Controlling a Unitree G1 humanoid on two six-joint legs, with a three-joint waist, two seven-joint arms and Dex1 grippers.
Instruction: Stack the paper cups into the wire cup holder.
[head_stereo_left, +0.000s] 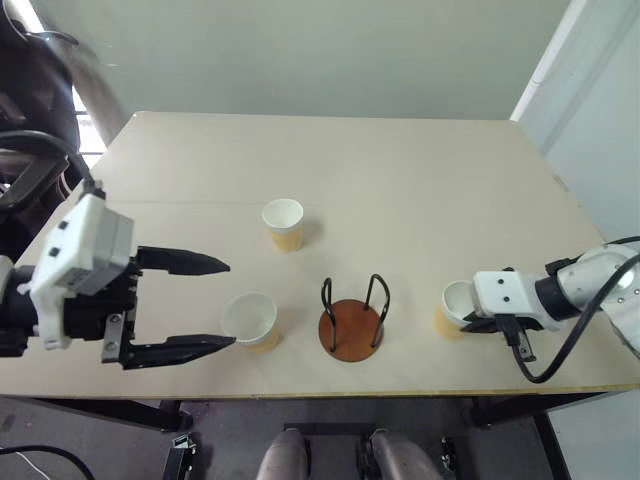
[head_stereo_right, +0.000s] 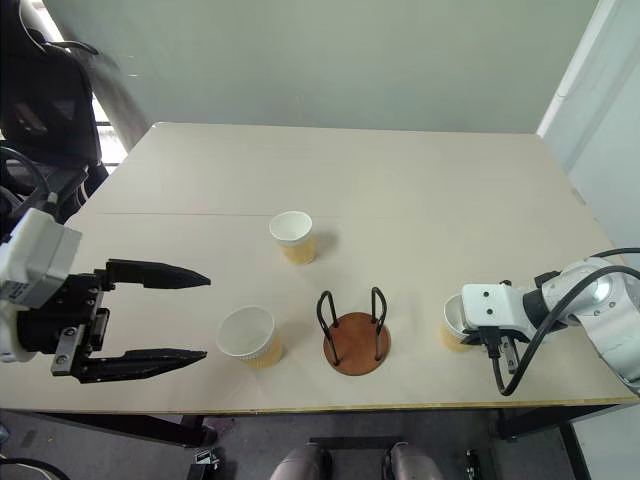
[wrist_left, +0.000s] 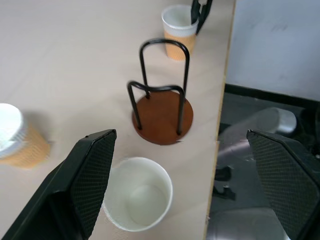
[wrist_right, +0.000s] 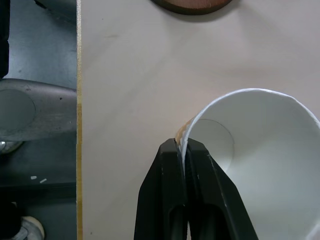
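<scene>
Right pincer (wrist_right: 186, 150) is clamped on the rim of the cup (head_stereo_left: 455, 305) at lower right of the worktop (head_stereo_left: 400, 170). Left pincer (head_stereo_left: 225, 303) stands wide, empty. Holder (head_stereo_left: 352, 325), lower centre, is empty. Next: lift the cup and seat it between the wires.

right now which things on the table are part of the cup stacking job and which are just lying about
Part of the job:
- paper cup pinched at its rim by the right gripper
- paper cup near the open left gripper
- paper cup farther back
- wire cup holder, empty

Just lying about:
- nothing else on the table
</scene>
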